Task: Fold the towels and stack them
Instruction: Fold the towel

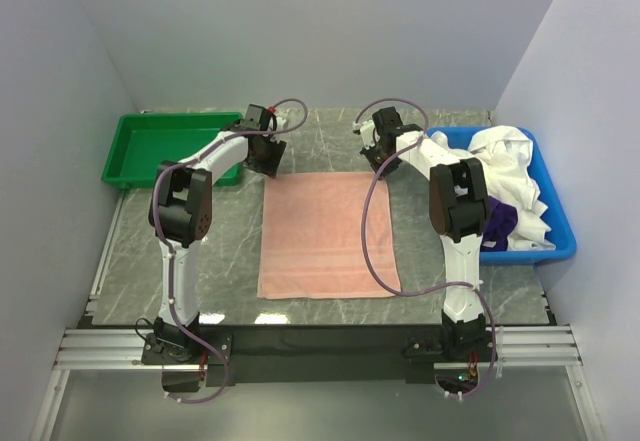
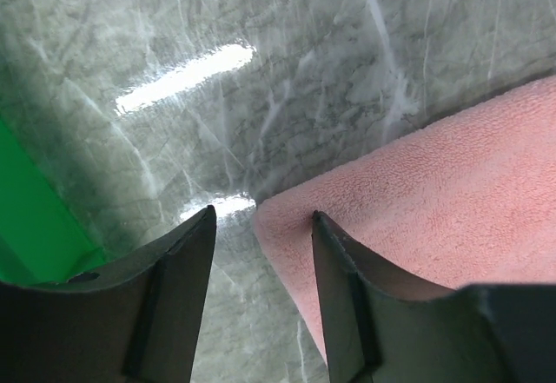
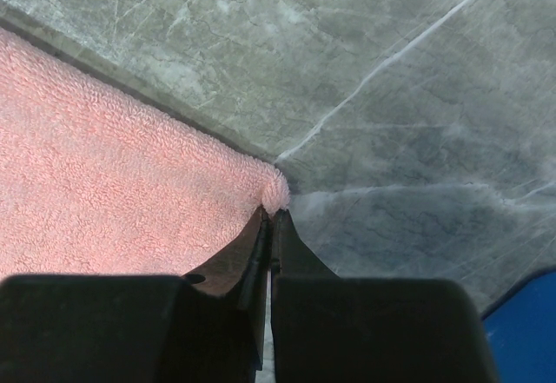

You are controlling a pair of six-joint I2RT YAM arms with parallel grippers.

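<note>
Step in hand, as judged: first fold of the first towel, at the stage of grasping its two far corners.

Bottom of the overhead frame: two arm bases on a rail at the near edge.

Centre of frame: salmon-pink terry-cloth towel (image 1: 328, 236), spread flat and unfolded on the grey marbled counter (image 1: 220, 251), long side running up the frame.

At the towel's upper-left corner: left fingers (image 1: 268, 166), parted. In the left wrist view, corner tip lying in the gap between them, not yet pinched.

At the upper-right corner: right fingers (image 3: 271, 220), clenched, meeting on the slightly puckered corner and apparently grasping it.

Upper left of frame, beyond the towel: green plastic tray (image 1: 170, 118).

Right of frame: blue plastic bin (image 1: 560, 246) holding crumpled white towels (image 1: 510, 176) and a deep purple towel (image 1: 500, 219), all unfolded.

Nothing folded or stacked yet, so early in the task.

Next move, as judged: close the left fingers on their corner, then raise both corners evenly and carry them down-frame onto the near hem. Uneven lift or a missed left pinch likely to skew the fold.
</note>
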